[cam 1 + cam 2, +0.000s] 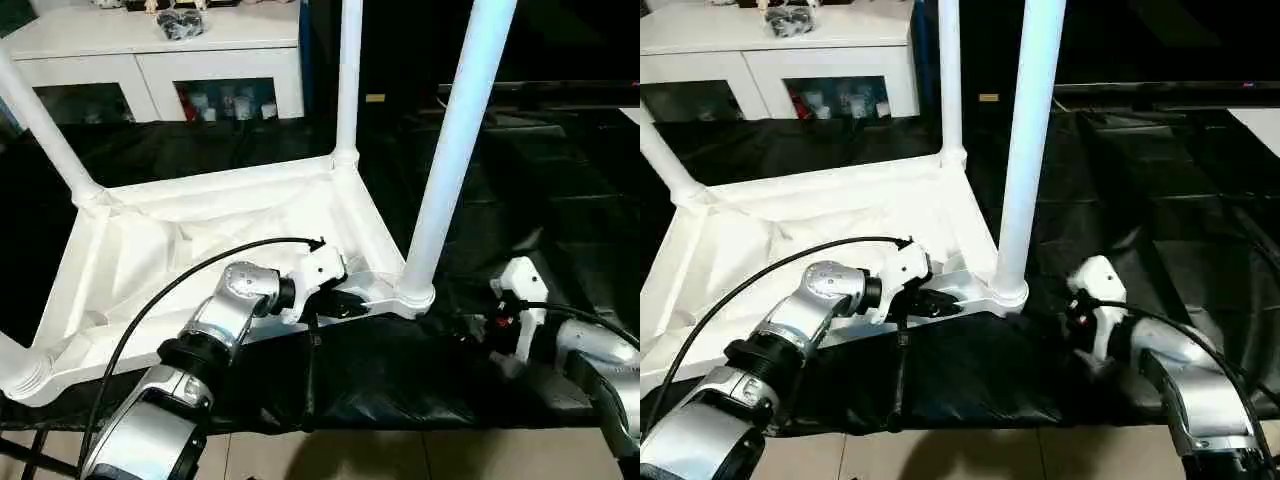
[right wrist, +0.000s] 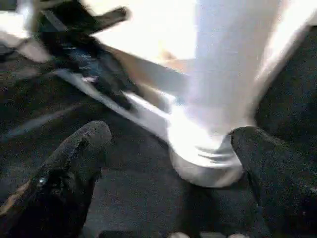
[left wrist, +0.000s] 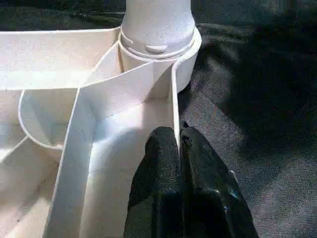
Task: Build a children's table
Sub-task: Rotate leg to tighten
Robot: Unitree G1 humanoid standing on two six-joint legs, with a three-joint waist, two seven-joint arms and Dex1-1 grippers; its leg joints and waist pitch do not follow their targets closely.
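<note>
Lying upside down on the black cloth (image 1: 400,380), the tabletop (image 1: 230,240) has its ribbed underside facing up, and a leg stands in each of the four corner sockets. At its near edge, close to the near right corner, the left gripper (image 3: 179,144) pinches the thin rim wall, one black finger inside and one outside, closed on the plastic. That rim looks stiff but thin, so it should flex a little, and the smooth surface could slip under a light pinch; the whole piece appears hollow and light. Just right of that grip, the near right leg (image 1: 455,150) rises from its socket (image 1: 415,295), a long tapered tube, probably light and easy to tip. Low on the tube, near the socket, seems the firmest place to hold. The right gripper (image 2: 168,163) hovers wide open beside the socket, holding nothing.
</note>
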